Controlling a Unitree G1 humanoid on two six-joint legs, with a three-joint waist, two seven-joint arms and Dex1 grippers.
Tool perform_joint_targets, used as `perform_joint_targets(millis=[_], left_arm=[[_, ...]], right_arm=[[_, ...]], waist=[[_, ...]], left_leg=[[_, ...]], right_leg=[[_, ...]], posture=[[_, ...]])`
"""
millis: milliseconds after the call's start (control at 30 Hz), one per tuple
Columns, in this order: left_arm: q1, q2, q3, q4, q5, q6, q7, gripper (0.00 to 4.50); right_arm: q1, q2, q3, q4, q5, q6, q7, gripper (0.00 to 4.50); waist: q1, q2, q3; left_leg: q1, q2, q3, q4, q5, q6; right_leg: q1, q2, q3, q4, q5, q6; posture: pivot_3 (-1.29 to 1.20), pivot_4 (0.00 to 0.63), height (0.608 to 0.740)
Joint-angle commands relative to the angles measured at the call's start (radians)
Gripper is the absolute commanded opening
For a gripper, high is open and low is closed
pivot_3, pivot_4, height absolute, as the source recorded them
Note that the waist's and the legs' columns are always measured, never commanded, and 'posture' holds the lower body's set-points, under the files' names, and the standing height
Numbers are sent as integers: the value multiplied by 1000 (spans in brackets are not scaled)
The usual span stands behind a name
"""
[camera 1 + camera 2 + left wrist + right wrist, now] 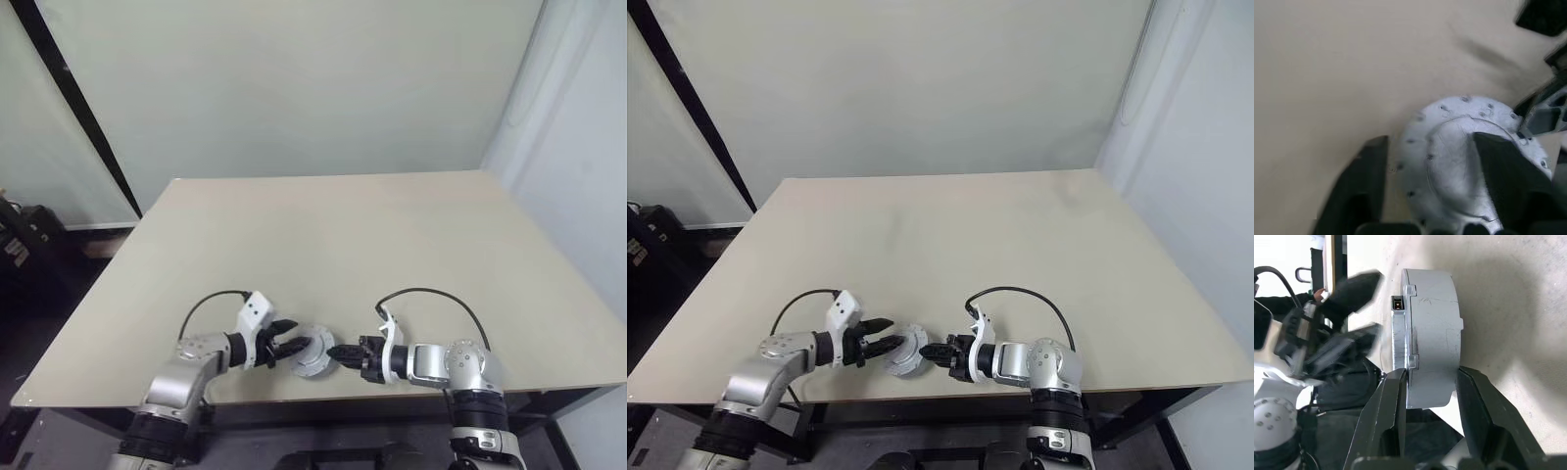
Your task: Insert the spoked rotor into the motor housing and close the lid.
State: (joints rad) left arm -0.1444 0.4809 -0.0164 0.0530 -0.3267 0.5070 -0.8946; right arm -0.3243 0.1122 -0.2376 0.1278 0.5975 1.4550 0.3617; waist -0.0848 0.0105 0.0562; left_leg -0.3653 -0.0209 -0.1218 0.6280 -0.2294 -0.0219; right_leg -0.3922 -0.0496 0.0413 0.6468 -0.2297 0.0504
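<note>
Now the closed motor housing sits at the near edge of the counter, held on its rim between the two claws, the grey lid already seated on it. No rotor is visible; whether it lies inside cannot be told.

The right claw reaches in from the housing's three o'clock side, its fingers clamped on the puck across its thickness, one on the lid side and one on the base side. In the right wrist view the housing is seen edge-on: its flat faces look turned sideways and its round axis runs across the gap between those two fingers.

The left claw comes from the nine o'clock side. Its fingers stand apart, one on either side of the lid's raised centre. One finger overlaps the lid's face; whether it presses there cannot be told. The other is clear of the rim, over bare counter.

Judged from this, the lid is on and the work is near its end. What remains probably turns on the right claw alone, since it is the only one gripping. The housing lies straight ahead of that claw, toward the left arm. Setting it down flat would not call for turning the wrist, since the lid already faces up. The risk is the near counter edge, just beside the puck at six o'clock.
</note>
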Motion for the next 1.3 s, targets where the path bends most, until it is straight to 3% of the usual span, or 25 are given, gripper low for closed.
perform_joint_targets(millis=[33,400,967,1300], left_arm=[[0,12,127,-58,-120,86,21,4353],[92,-38,276,-131,-304,285,146,4500],[149,-96,355,-178,-487,412,247,4500],[144,-201,384,-132,-613,451,296,4500]], right_arm=[[-19,18,-1,-1,17,0,-13,1239],[-43,121,-135,12,113,21,-26,1218],[-66,168,-192,48,305,-51,-106,1215],[-72,170,-170,60,464,-90,-188,1215]], waist=[[0,0,0],[0,-1,1],[4,-1,0],[4,-1,0]], left_leg=[[0,0,0,0,0,0],[-1,0,-1,0,0,0],[-15,-1,0,0,0,0],[-15,-1,0,1,0,0]], right_leg=[[0,0,0,0,0,0],[-1,0,0,-1,0,0],[-13,-1,1,-1,1,0],[-13,0,1,-1,1,0]], posture=[[0,0,740],[0,0,740],[0,0,740],[0,0,740]])
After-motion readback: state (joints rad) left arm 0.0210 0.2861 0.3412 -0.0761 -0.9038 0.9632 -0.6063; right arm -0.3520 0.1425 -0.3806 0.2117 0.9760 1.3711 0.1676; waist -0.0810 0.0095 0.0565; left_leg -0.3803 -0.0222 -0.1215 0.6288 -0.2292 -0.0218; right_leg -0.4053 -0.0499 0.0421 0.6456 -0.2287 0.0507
